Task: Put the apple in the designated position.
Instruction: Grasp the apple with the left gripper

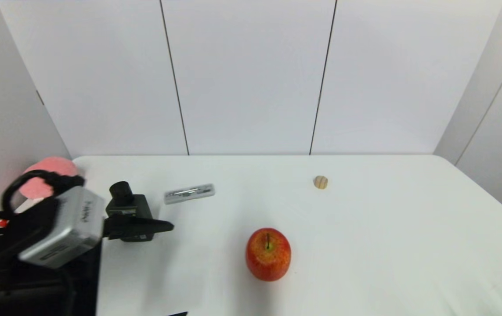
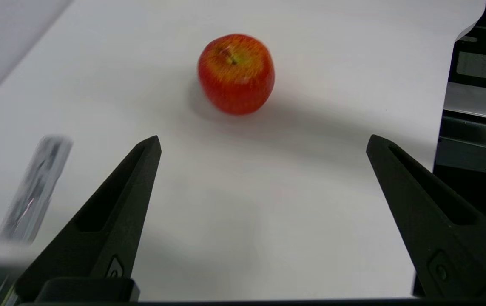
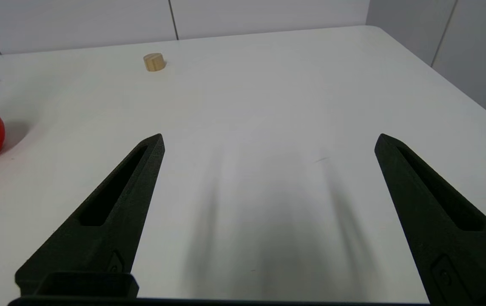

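We are looking down on the white table (image 1: 387, 245), the widest thing before us, lying under pale wall panels. Our left gripper (image 2: 262, 144) is hanging over the table's left side at about nine o'clock, its two black fingers (image 2: 115, 212) standing wide apart with nothing between them, aimed toward the fruit. Our right gripper (image 3: 269, 140) is sitting low over bare tabletop on the right, out of the head view, its jaws likewise spread and empty.

The apple (image 1: 268, 254) is resting upright on the table just below centre, near six o'clock, stem up, well apart from both grippers and touching nothing else. A pink plush toy (image 1: 51, 173) is peeking out behind the left arm at ten o'clock. A silver wrapped bar (image 1: 189, 193) is lying flat at eleven o'clock from the apple. A small wooden bead (image 1: 320, 182) is sitting toward one o'clock, well apart from the fruit.
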Robot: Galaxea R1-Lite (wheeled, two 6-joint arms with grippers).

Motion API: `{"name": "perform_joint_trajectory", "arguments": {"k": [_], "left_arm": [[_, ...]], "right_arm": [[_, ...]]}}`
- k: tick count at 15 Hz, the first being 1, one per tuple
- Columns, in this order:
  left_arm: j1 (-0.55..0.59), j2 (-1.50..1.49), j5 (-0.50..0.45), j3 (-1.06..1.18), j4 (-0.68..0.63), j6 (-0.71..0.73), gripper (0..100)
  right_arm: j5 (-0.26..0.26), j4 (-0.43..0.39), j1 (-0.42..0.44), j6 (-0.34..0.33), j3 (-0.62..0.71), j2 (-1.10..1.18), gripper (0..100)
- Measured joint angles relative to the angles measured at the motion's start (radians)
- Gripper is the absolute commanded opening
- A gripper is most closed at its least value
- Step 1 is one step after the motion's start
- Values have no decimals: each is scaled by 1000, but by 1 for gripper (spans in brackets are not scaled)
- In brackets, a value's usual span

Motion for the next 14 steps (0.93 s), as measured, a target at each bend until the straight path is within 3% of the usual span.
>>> {"name": "perform_joint_trajectory", "arguments": {"k": [5, 14], "left_arm": [[-96, 359, 19, -171, -122, 4, 100], [-112, 554, 47, -250, -129, 3, 100]], "right_arm": [[0, 0, 0, 0, 0, 0, 100], [0, 0, 0, 0, 0, 0, 100]]}}
